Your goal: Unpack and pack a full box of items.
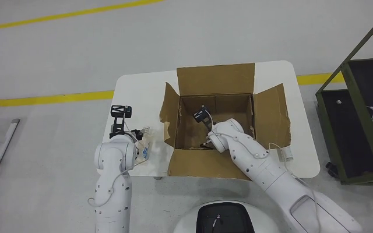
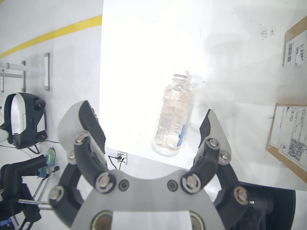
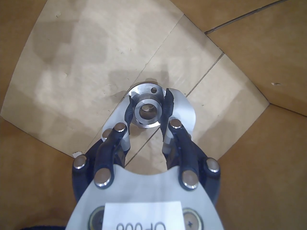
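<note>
An open cardboard box point(image 1: 215, 78) stands in the middle of the white table point(image 1: 140, 87). My right gripper point(image 3: 147, 108) is down inside the box, closing on a small metal flanged ring point(image 3: 144, 94) close above the bare box floor point(image 3: 96, 48). In the top view the right gripper point(image 1: 207, 142) is near the box's front wall. A clear plastic bottle point(image 2: 172, 116) with a white cap lies on its side near the table's left front corner. My left gripper point(image 2: 146, 111) hangs open just above the bottle, its base end between the fingers. The bottle point(image 1: 143, 144) is partly hidden by the left arm.
The box's left side flap carries paper labels and juts toward the left arm. A small white object with a cable point(image 1: 285, 152) lies on the table right of the box. A green cart point(image 1: 349, 116) stands off the table's right side. The table edge is close under the left gripper.
</note>
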